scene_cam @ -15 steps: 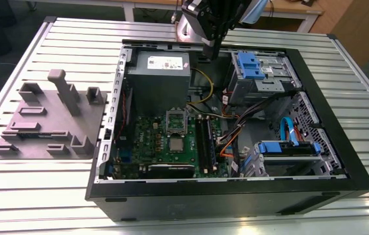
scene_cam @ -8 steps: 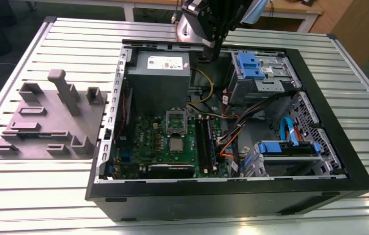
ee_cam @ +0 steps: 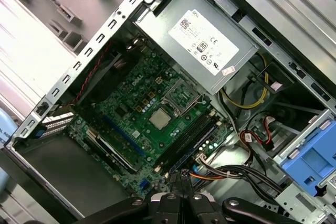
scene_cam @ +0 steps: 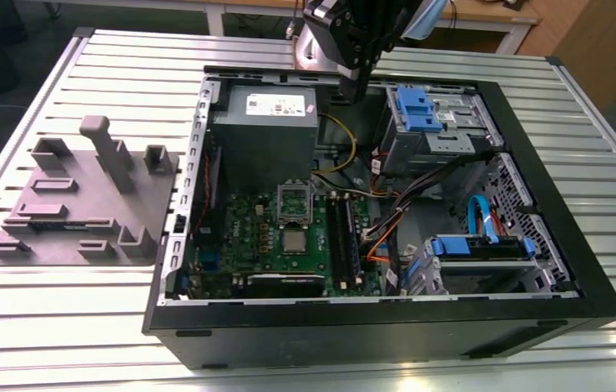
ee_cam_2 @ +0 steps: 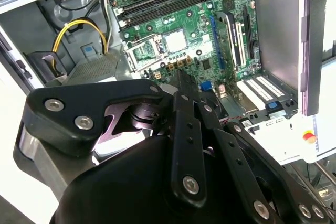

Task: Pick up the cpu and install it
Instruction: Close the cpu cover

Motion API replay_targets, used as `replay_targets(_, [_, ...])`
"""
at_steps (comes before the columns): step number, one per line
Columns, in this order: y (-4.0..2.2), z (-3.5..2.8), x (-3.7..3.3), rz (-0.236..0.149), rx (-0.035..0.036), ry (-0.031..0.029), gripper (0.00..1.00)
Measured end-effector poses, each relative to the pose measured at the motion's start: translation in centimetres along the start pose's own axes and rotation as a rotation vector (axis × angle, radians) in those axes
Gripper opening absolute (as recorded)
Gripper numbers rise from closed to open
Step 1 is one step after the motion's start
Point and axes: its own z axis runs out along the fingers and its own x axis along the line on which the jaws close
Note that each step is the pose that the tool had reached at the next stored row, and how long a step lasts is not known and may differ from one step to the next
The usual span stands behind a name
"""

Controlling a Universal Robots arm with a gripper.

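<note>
1. While the gripper point(scene_cam: 359, 82) hangs high over the open case point(scene_cam: 395, 331), up by the wall where the power supply point(scene_cam: 262, 139) stands, its two black fingers are pressed together with nothing between them. In both wrist views the tips meet in one narrow blade.
2. The cpu point(scene_cam: 292, 238) lies flat near the middle of the green board point(scene_cam: 240, 233), metal face up and well apart from the gripper.
3. It is square, so it has no long axis. Its sides run parallel to the board's edges and to the black memory sticks point(scene_cam: 341, 233).
4. Its top is smooth, dull silvery-grey metal with a thin pale rim, set against the busy green board with its small parts.
5. Just beside the cpu, on the side toward the power supply, is a square frame point(scene_cam: 292, 198) of bright metal with an open middle.
6. The memory sticks are long, thin and black. They lie near the board edge that faces the drive bays, with the cpu between them and the opposite edge.
7. The power supply is a tall box of plain grey sheet metal with a white label on top.
8. A drive cage point(scene_cam: 415, 110) of grey metal with a blue plastic latch sits in the case corner beside the power supply.
9. The case is black-walled and rectangular, and it rests on a table point(scene_cam: 69, 327) of ribbed, pale metal slats.
10. A matte grey fixture point(scene_cam: 79, 212) with blocky upright pegs lies on the table beside the case, at the exterior view's left.
</note>
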Motion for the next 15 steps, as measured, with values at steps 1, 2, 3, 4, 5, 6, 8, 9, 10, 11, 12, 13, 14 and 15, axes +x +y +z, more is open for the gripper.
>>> replay_targets(1, [0.0,0.0,0.0,0.0,0.0003,0.0002,0.1])
replay_targets(2, [0.0,0.0,0.0,0.0,0.0006,0.0005,0.1])
replay_targets(3, [0.0,0.0,0.0,0.0,0.0047,0.0042,0.1])
replay_targets(4, [0.0,0.0,0.0,0.0,0.005,0.0045,0.1])
replay_targets(5, [0.0,0.0,0.0,0.0,0.0086,0.0077,0.1])
replay_targets(6, [0.0,0.0,0.0,0.0,0.0124,0.0112,0.1])
replay_targets(8, [0.0,0.0,0.0,0.0,0.013,0.0117,0.1])
replay_targets(9, [0.0,0.0,0.0,0.0,0.0134,0.0121,0.1])
replay_targets(10, [0.0,0.0,0.0,0.0,0.0137,0.0124,0.1])
replay_targets(11, [0.0,0.0,0.0,0.0,0.0197,0.0178,0.1])
replay_targets(12, [0.0,0.0,0.0,0.001,0.0256,0.0232,0.1])
replay_targets(13, [0.0,0.0,0.0,0.001,0.0259,0.0235,0.1])
replay_targets(14, [0.0,0.0,0.0,0.001,0.0263,0.0237,0.1])
replay_targets(15, [0.0,0.0,0.0,0.001,0.0265,0.024,0.1])
